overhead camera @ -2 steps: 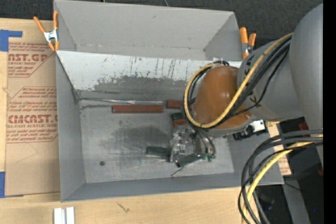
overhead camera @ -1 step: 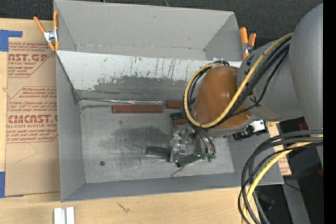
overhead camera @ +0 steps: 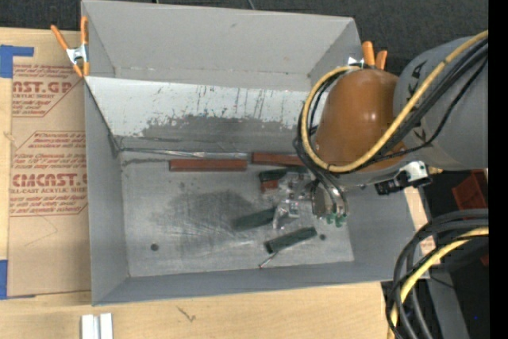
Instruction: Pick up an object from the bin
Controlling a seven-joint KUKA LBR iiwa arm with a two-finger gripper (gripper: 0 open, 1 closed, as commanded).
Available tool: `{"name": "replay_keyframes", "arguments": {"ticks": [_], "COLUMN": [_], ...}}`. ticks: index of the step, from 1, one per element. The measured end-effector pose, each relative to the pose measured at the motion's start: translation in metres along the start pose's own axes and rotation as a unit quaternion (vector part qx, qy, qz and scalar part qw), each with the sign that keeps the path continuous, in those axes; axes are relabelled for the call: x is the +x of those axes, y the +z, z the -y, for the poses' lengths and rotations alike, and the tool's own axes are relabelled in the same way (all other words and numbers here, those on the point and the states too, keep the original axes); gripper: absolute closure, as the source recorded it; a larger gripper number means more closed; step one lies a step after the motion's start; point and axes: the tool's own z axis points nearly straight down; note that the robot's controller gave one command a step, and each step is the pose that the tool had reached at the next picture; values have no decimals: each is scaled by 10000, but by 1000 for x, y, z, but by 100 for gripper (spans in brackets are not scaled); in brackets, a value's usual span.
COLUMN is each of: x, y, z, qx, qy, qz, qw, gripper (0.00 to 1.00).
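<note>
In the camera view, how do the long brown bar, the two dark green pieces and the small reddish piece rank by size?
1. long brown bar.
2. left green piece and right green piece: look alike, no ranking.
3. small reddish piece.

Reaches in from 3 o'clock with a big grey arm (overhead camera: 454,111). Wears a round orange cover (overhead camera: 357,117) at the wrist, with yellow and black cables (overhead camera: 306,123) looped around. Points the gripper (overhead camera: 309,206) down, at 7 o'clock from the cover.
</note>
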Motion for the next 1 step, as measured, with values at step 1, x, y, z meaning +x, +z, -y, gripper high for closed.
{"name": "replay_keyframes", "arguments": {"ticks": [1], "x": [9], "y": [-72], "z": [8], "qx": [3], "qy": [-261], "qz": [22], "qw": [9997], "gripper": [100]}}
